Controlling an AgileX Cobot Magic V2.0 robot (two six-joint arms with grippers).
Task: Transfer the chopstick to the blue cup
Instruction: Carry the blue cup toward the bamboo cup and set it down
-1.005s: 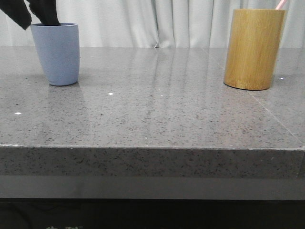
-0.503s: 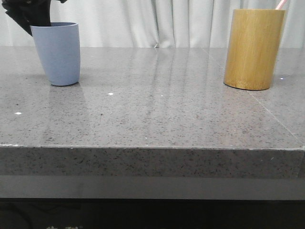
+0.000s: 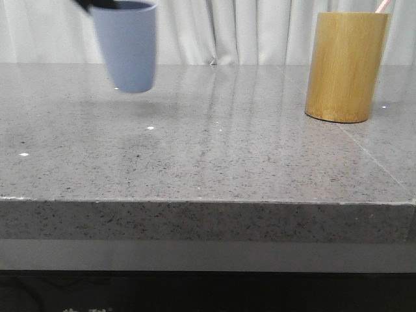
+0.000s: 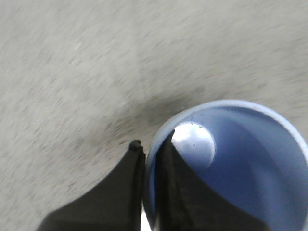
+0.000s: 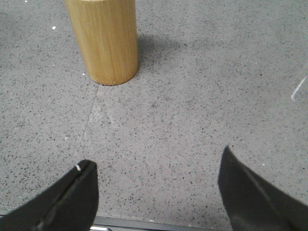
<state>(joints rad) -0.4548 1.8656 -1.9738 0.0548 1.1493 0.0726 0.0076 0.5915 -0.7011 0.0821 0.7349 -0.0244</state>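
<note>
The blue cup (image 3: 128,47) hangs blurred above the table at the back left, off the surface. My left gripper (image 4: 151,144) is shut on its rim, one finger inside the blue cup (image 4: 250,159) and one outside; the cup's inside looks bare. A pink tip of the chopstick (image 3: 383,6) sticks out of the top of the yellow-brown wooden cylinder (image 3: 345,67) at the back right. My right gripper (image 5: 156,173) is open over bare table, a good way in front of the wooden cylinder (image 5: 102,41), with nothing between its fingers.
The grey speckled table (image 3: 214,149) runs to a front edge (image 3: 208,203) close to the camera. A white curtain (image 3: 234,29) hangs behind. The stretch between cup and cylinder holds nothing.
The blue cup stood on the table at the far left; now it is lifted and has moved to the right, held by my left gripper. The cylinder has not moved.
</note>
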